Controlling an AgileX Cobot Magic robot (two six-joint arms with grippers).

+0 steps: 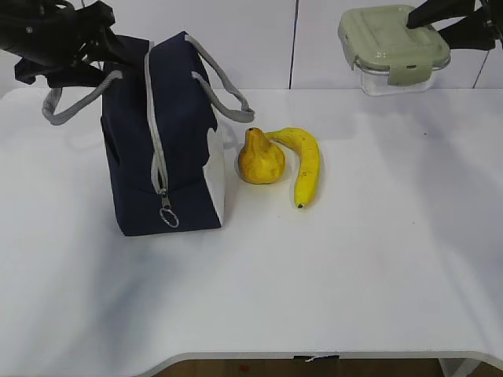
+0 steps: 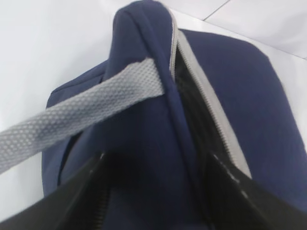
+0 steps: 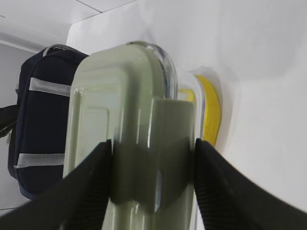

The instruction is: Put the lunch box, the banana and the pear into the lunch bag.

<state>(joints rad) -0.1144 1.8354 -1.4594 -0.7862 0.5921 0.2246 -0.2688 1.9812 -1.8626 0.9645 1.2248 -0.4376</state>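
The smooth white worktop point(image 1: 377, 267) carries the bag point(image 1: 169, 149), a tall boxy navy fabric shape with a white side panel, woven grey straps and a grey zipper ending in a ring pull; it stands at about 9 o'clock from the fruit. The box point(image 1: 393, 49), clear glass with rounded corners and a pale green snap lid, hangs in the air at 1 o'clock, clamped across its lid and body by the right end effector point(image 3: 152, 184). The banana point(image 1: 306, 161), smooth and curved, lies just beside the squat, speckled pear point(image 1: 261, 157), at its 3 o'clock. The left end effector point(image 2: 153, 191) is closing on the bag's top fabric edge beside the zipper.
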